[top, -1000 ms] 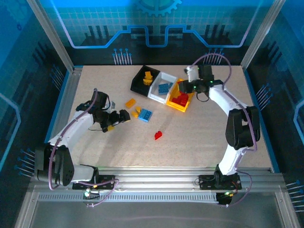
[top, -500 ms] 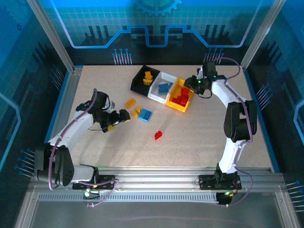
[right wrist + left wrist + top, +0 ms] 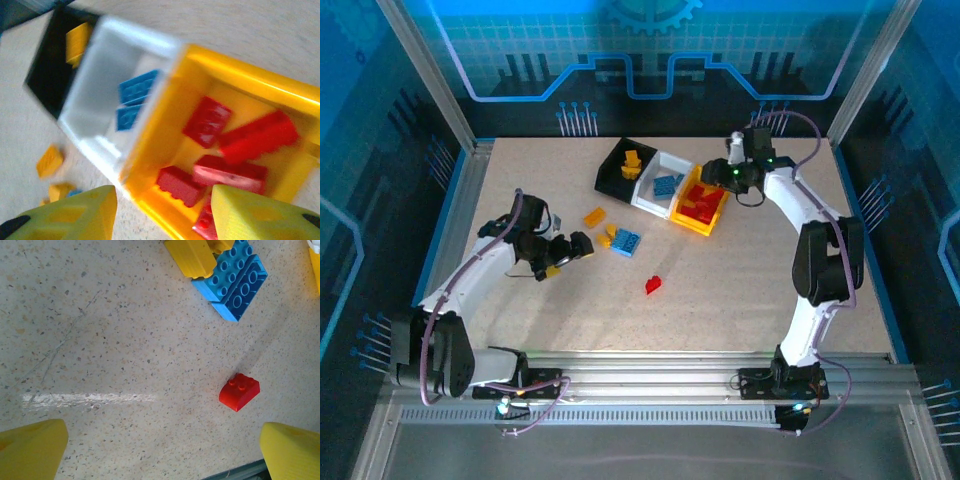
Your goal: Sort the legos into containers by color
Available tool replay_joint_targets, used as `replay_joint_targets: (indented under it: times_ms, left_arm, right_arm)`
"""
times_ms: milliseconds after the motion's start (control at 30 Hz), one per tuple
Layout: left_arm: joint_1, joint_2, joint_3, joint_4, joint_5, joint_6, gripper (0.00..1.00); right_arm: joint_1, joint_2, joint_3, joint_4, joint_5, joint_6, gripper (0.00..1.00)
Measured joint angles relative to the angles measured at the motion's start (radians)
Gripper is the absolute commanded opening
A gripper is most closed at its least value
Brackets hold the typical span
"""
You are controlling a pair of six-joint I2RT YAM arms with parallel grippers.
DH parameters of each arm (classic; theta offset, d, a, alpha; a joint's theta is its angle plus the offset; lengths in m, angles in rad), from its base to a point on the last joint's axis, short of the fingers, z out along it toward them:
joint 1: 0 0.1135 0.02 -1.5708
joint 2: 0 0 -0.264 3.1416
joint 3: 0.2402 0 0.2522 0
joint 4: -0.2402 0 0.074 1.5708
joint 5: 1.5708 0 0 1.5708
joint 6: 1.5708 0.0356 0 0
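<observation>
Three joined bins stand at the back: black (image 3: 617, 165) holding orange-yellow bricks (image 3: 77, 42), white (image 3: 654, 193) holding blue bricks (image 3: 135, 87), yellow (image 3: 692, 222) holding several red bricks (image 3: 207, 121). My right gripper (image 3: 714, 172) hovers open over the yellow bin's (image 3: 250, 82) back-right edge, nothing between its fingers (image 3: 165, 215). On the table lie a blue brick (image 3: 626, 242), two orange-yellow bricks (image 3: 594, 216) and a red brick (image 3: 653, 284). My left gripper (image 3: 578, 246) stands open and empty left of the blue brick; the red brick (image 3: 239, 391) lies ahead of its right finger (image 3: 292, 452).
The blue brick (image 3: 232, 282) touches an orange-yellow brick (image 3: 192, 257). Blue-lit enclosure walls and metal posts ring the table (image 3: 740, 290). A metal rail (image 3: 660, 380) runs along the near edge by the arm bases. Bare tabletop stretches between the red brick and the right arm.
The right wrist swung back from over the yellow bin, then eased left again to its back-right edge; the red bricks inside look rearranged. The left arm stayed put.
</observation>
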Motion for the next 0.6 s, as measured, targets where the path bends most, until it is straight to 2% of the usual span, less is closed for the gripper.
replay_joint_targets:
  times_ms: [67,167,333,433,600]
  left_arm:
    - [0.0,0.0,0.0,0.002,0.001,-0.003,0.99]
    - [0.0,0.0,-0.003,0.01,0.007,-0.007,0.99]
    - [0.0,0.0,-0.004,0.016,0.014,-0.018,0.99]
    - [0.0,-0.002,-0.005,0.018,0.018,-0.021,0.99]
    - [0.0,-0.027,-0.016,0.018,0.018,-0.022,0.99]
  right_arm:
    - [0.075,-0.048,-0.016,-0.013,-0.037,-0.222,0.55]
    - [0.241,-0.135,-0.066,-0.098,-0.106,-0.61,0.56]
    - [0.405,-0.166,-0.128,-0.254,-0.114,-1.054,0.57]
    - [0.459,-0.159,-0.171,-0.314,-0.081,-1.201,0.57]
    - [0.542,-0.114,-0.196,-0.367,-0.032,-1.328,0.57]
